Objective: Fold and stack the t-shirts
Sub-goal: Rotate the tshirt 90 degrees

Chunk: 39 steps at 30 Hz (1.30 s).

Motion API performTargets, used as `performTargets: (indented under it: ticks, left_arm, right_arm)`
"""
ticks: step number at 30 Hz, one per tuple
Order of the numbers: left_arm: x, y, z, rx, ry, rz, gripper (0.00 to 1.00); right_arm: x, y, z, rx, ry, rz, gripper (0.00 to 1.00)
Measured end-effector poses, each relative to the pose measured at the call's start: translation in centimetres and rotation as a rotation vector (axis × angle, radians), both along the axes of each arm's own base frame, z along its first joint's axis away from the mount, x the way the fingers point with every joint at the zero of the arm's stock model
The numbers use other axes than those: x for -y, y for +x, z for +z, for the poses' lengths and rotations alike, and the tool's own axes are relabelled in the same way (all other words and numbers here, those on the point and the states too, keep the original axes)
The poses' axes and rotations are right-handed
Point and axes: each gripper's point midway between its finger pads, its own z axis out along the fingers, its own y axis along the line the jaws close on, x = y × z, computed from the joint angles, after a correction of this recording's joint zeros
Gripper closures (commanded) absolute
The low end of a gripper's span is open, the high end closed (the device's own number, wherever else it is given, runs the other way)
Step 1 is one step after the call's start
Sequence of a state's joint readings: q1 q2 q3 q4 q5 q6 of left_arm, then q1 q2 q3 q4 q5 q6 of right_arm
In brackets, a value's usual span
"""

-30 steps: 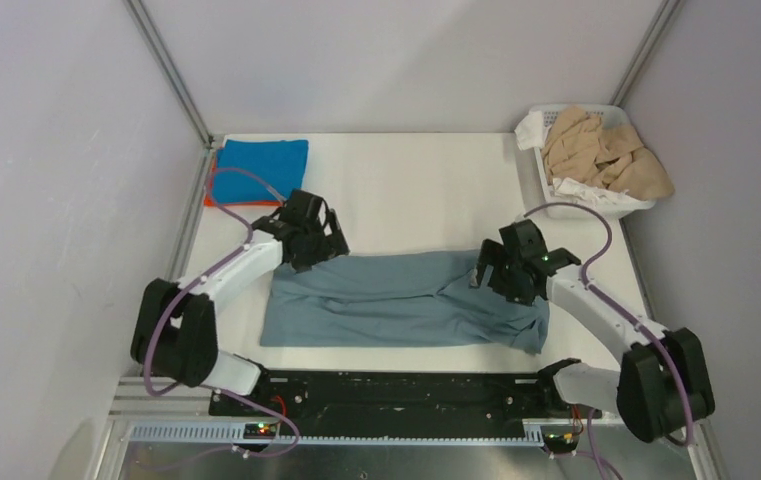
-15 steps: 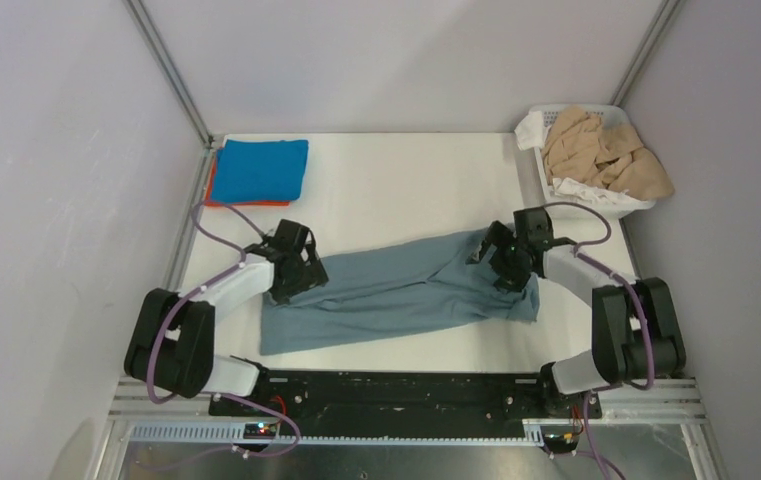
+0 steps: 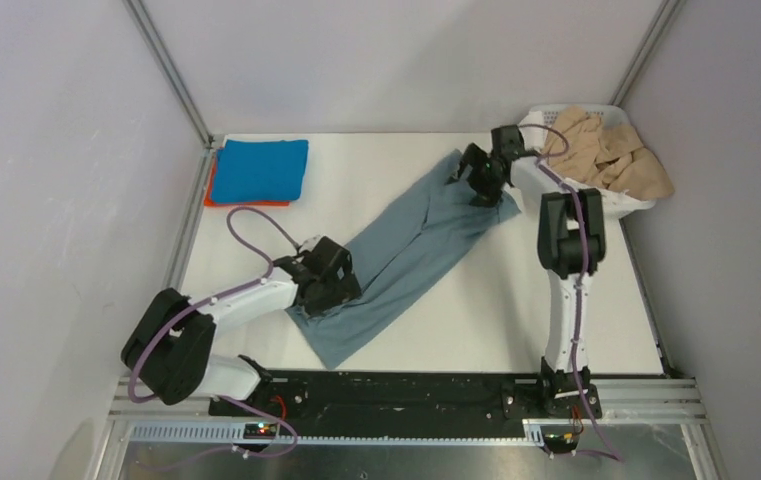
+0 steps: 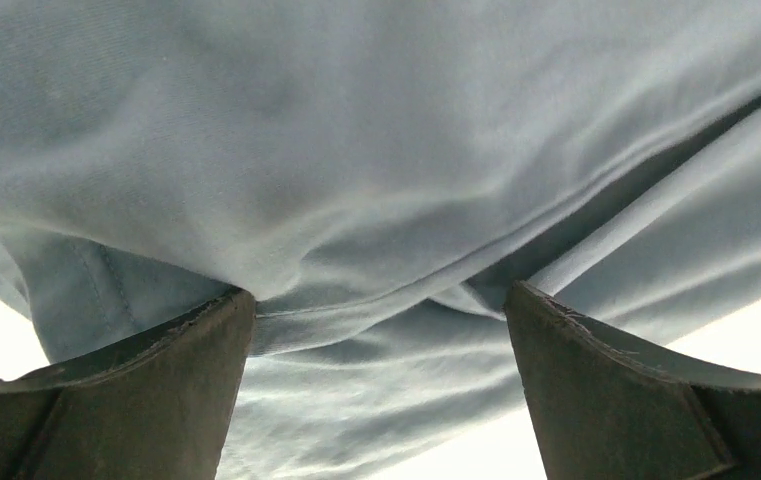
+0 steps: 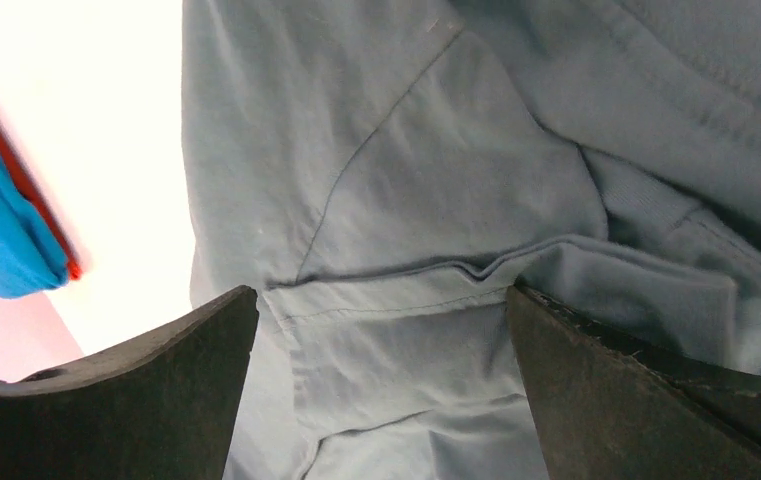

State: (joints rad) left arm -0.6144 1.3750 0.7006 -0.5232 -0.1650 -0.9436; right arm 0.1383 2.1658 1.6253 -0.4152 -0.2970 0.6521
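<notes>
Top external view: the grey-blue pair of trousers (image 3: 411,240) lies diagonally on the counter (image 3: 396,170), left claw (image 3: 331,293) at its near end, right claw (image 3: 476,183) at its far end. Both claws stand wide, cloth spanning each gap. Recommended: close on both ends, square it flat before folding.

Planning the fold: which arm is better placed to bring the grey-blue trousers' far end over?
Right, likely: the right fingers sit at the far end of the grey-blue trousers; the left fingers at their near end.
</notes>
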Motion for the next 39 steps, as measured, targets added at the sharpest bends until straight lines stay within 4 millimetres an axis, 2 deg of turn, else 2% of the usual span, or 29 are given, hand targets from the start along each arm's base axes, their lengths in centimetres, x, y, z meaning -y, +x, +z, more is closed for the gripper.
performTargets:
  ticks: [3, 5, 7, 11, 14, 18, 21, 24, 27, 30, 33, 36, 39]
  left_arm:
    - [1.4, -0.3, 0.1, 0.022, -0.061, 0.043, 0.0]
    - [2.2, -0.3, 0.3, 0.046, -0.109, 0.08, 0.0]
    - [3.8, -0.7, 0.7, 0.074, -0.165, 0.089, 0.0]
    - [8.6, -3.3, 1.0, 0.054, -0.249, -0.021, 0.0]
    - [11.5, -4.3, 0.8, 0.004, -0.303, -0.085, 0.0]
    - [15.2, -5.4, 1.2, -0.039, -0.398, -0.146, 0.0]
    - [17.1, -7.5, 1.6, -0.063, -0.443, -0.207, 0.0]
    - [17.3, -10.2, 1.9, -0.09, -0.463, -0.253, 0.0]
    - [16.0, -12.5, 2.5, -0.103, -0.472, -0.282, 0.0]
    - [15.1, -13.7, 3.8, -0.097, -0.495, -0.309, 0.0]
    - [15.0, -14.4, 6.3, -0.056, -0.546, -0.363, 0.0]
    - [14.8, -14.3, 8.4, -0.01, -0.548, -0.418, 0.0]
    - [14.5, -13.3, 10.4, 0.057, -0.508, -0.444, 0.0]
  right_arm:
    - [-2.1, 4.4, 0.4, 0.015, 0.017, 0.051, 0.0]
    - [-4.5, 8.3, 0.8, 0.067, 0.031, 0.099, 0.01]
    - [-6.4, 9.8, 0.8, 0.102, 0.052, 0.135, 0.01]
    - [-9.2, 9.7, 0.9, 0.108, 0.142, 0.158, 0.01]
    - [-10.6, 10.0, 1.3, 0.125, 0.202, 0.142, 0.0]
    - [-12.2, 10.8, 2.0, 0.152, 0.246, 0.11, 0.0]
    - [-14.5, 11.3, 2.3, 0.182, 0.278, 0.106, 0.01]
    - [-16.0, 11.0, 1.8, 0.181, 0.278, 0.099, 0.01]
    - [-16.9, 10.8, 1.8, 0.187, 0.268, 0.098, 0.01]
    - [-16.8, 11.0, 2.0, 0.201, 0.253, 0.095, 0.0]
    - [-15.9, 11.5, 3.1, 0.249, 0.215, 0.103, 0.01]
    - [-15.2, 11.7, 6.5, 0.334, 0.173, 0.143, 0.01]
    - [-14.4, 11.1, 12.4, 0.452, 0.118, 0.202, 0.01]
